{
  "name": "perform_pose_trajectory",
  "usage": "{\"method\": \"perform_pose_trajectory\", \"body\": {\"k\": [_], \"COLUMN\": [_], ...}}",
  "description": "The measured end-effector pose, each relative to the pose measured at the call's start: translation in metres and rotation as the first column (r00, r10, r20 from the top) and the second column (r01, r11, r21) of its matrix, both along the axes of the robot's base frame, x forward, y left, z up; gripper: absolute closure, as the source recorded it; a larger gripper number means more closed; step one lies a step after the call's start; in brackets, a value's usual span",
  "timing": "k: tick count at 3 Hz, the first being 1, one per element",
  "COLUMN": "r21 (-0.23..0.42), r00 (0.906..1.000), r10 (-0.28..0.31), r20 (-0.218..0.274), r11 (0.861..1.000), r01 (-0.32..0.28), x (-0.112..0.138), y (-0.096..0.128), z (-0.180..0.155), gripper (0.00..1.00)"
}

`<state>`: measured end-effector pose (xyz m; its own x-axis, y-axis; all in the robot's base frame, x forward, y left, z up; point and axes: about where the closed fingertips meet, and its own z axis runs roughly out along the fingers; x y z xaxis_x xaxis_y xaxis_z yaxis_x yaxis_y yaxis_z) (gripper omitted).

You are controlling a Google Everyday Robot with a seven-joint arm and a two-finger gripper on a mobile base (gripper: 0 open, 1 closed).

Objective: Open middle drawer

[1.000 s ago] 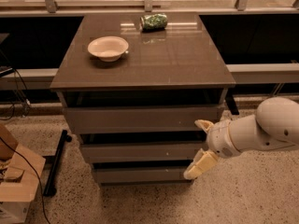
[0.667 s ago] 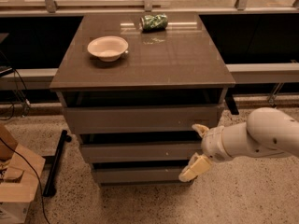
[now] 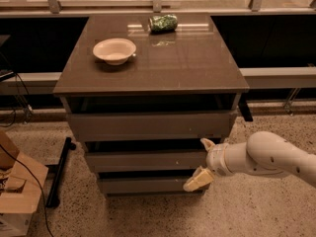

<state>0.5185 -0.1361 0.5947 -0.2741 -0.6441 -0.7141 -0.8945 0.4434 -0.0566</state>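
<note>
Currently the single camera view looks down from the front on a grey-brown cabinet (image 3: 158, 73) with three drawers, one under another. The middle drawer (image 3: 143, 161) is the second one, between the tall top drawer (image 3: 148, 126) and the short bottom drawer (image 3: 143, 185). Its front is plain and flat, and a dark strip shows just above it. How far it stands out I cannot tell.

The gripper (image 3: 202, 162) is at the right end of the middle drawer, on a white arm (image 3: 271, 158) that comes in from the right side. Its two fingers are spread apart: the upper finger (image 3: 206, 144) is at the top right corner of the drawer front, the lower finger (image 3: 197, 180) is down by the bottom drawer. Nothing is held between them. Whether they touch the front I cannot tell.

On the cabinet top stands a pale bowl (image 3: 114, 50) at the left, and a green can (image 3: 163, 22) lies near the back edge. A cardboard box (image 3: 17, 196) is on the speckled floor (image 3: 247, 216) at the left.
</note>
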Motion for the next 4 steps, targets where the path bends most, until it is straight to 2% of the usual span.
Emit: {"method": "perform_pose_trajectory", "body": {"k": [2,3,4], "r21": [0.027,0.036,0.052], "r00": [0.9968,0.9908,0.9887], "r10": [-0.055,-0.092,-0.099], "r20": [-0.057,-0.099,-0.113], "r11": [0.998,0.995,0.993], "r01": [0.057,0.096,0.105], "x": [0.042,0.06,0.087], "y": [-0.017,-0.02,-0.017], "z": [-0.081,-0.117,-0.142], "gripper": [0.0,0.0,0.0]}}
